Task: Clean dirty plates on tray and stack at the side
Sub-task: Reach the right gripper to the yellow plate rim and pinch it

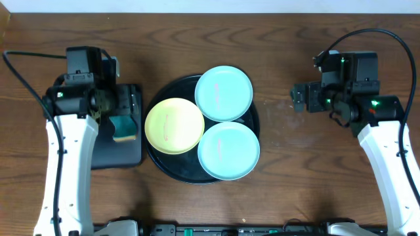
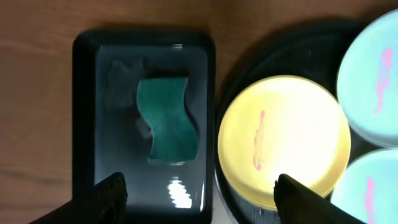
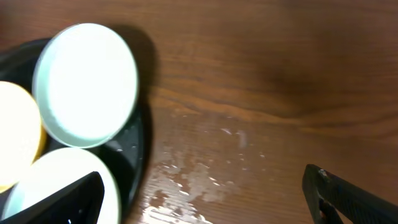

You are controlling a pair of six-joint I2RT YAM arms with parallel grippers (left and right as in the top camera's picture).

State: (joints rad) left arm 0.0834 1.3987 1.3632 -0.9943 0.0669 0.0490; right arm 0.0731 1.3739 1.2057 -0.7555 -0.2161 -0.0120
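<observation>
Two black fingertips of the left gripper are standing wide apart, holding nothing. They are hanging over the small rectangular tray, where the teal sponge is lying. The right gripper is also spread wide and holding nothing, over the bare wooden table.

All three plates are sitting on the round black tray, crowding each other. The upper mint plate is poking out past the tray's rim. Its edge is lying against the yellow plate, so lifting the yellow one first could be nudging its neighbour. The table is looking wet near the right gripper, so a plate could be sliding there.

Pink smears are showing on the yellow plate and on the lower mint plate.
</observation>
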